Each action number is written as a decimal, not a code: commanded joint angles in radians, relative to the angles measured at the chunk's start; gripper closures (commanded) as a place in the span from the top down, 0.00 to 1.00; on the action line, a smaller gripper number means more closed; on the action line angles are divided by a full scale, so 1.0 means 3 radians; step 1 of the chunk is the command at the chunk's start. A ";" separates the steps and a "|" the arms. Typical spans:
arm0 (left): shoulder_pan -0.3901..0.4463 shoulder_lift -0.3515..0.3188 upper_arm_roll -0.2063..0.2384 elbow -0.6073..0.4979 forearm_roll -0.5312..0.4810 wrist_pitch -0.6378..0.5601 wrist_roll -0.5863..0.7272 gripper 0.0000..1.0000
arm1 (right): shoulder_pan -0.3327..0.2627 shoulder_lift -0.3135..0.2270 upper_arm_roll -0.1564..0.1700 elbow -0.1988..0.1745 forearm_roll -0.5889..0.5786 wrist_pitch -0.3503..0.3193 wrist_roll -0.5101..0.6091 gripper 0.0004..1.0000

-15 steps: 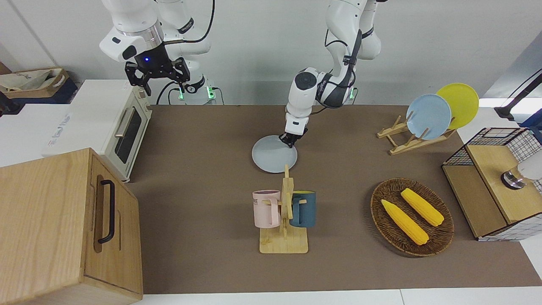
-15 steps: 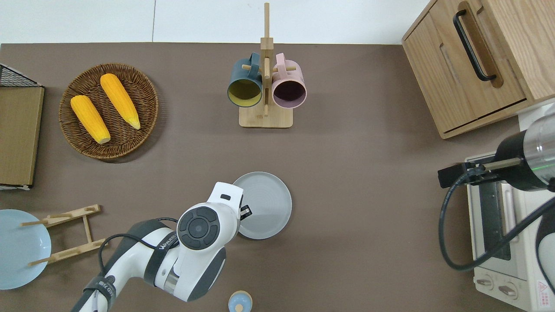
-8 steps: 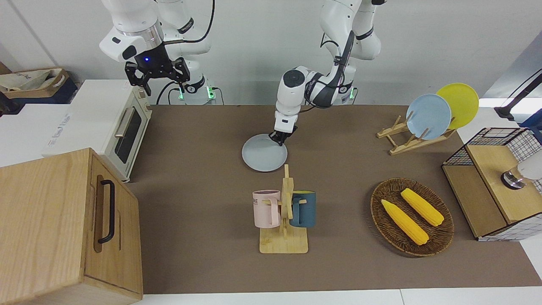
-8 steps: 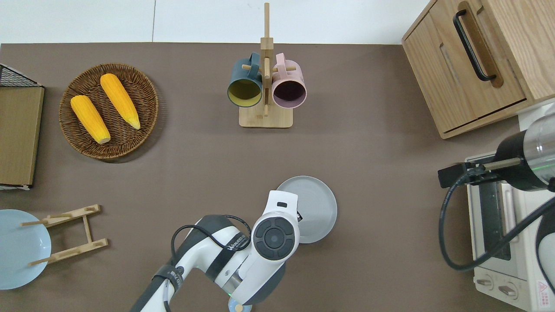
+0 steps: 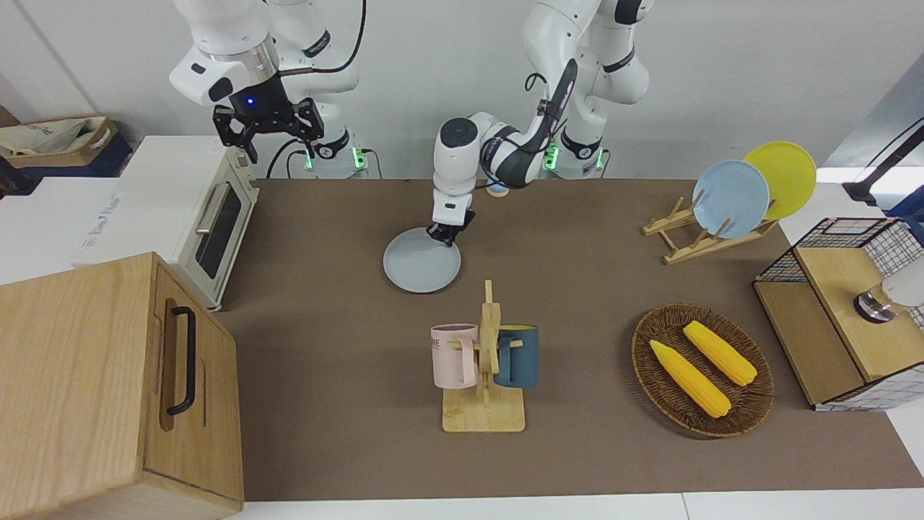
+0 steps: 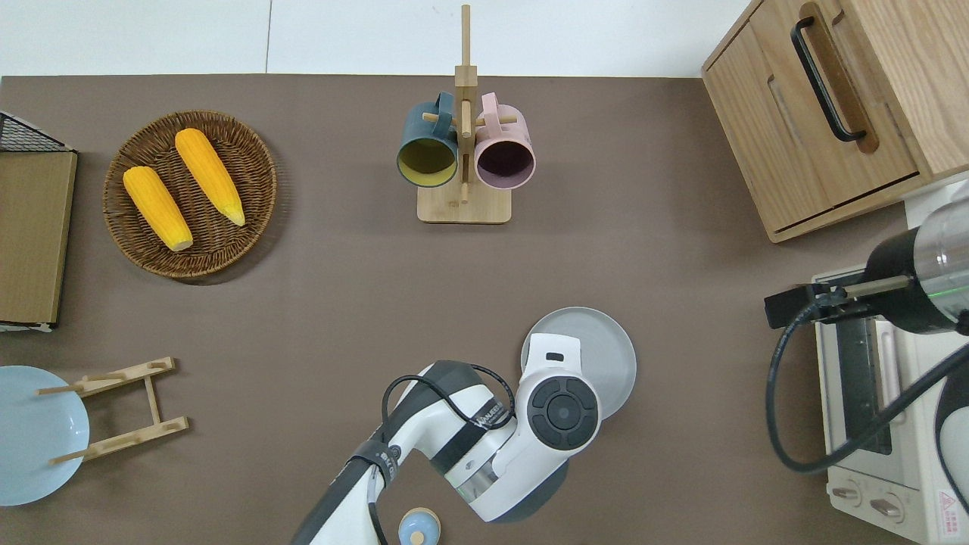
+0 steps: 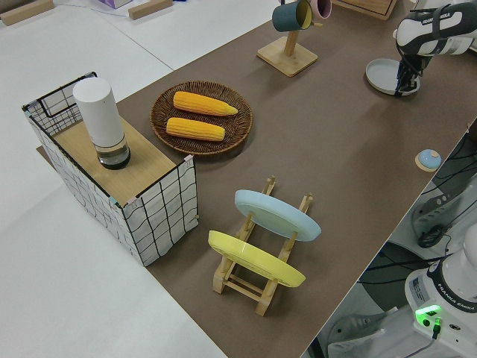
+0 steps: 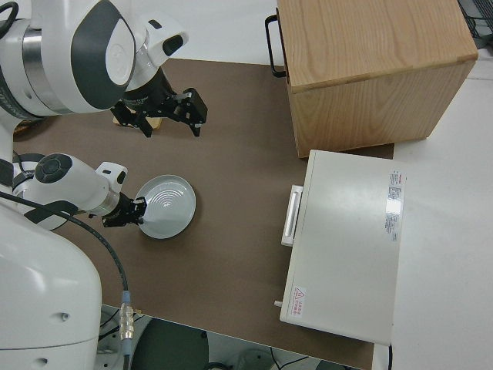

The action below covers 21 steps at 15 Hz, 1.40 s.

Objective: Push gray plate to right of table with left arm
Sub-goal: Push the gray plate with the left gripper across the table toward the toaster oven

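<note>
The gray plate [image 5: 421, 271] lies flat on the brown table [image 5: 325, 361], nearer to the robots than the mug rack; it also shows in the overhead view [image 6: 609, 350] and the right side view [image 8: 168, 206]. My left gripper [image 5: 444, 236] is down at the plate's rim, on the edge nearer to the robots and toward the left arm's end, touching it. The left wrist [image 6: 562, 405] hides the gripper from overhead. My right gripper [image 5: 267, 133] is open, empty and parked.
A wooden mug rack [image 5: 485, 361] holds a pink and a teal mug. A toaster oven [image 5: 216, 220] and wooden cabinet [image 5: 108, 390] stand at the right arm's end. A corn basket [image 5: 702, 368], plate rack [image 5: 711, 235] and wire crate [image 5: 844, 310] stand at the left arm's end.
My left gripper has slid the gray plate across the table toward the right arm's end. The right arm has not moved.
</note>
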 commanded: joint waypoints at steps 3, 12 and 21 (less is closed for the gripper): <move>-0.0204 0.0226 0.0027 0.0277 0.0053 -0.0112 -0.0254 0.00 | -0.0068 -0.0021 0.0050 0.0013 0.0034 -0.0042 0.0004 0.98; -0.0348 0.0518 0.0027 0.0738 0.0227 -0.0224 -0.0618 0.00 | -0.0068 -0.0021 0.0050 0.0013 0.0034 -0.0042 0.0004 0.98; -0.0317 0.0503 0.0058 0.0947 0.0242 -0.0638 -0.0403 0.73 | -0.0068 -0.0021 0.0045 0.0013 0.0034 -0.0047 -0.0001 0.98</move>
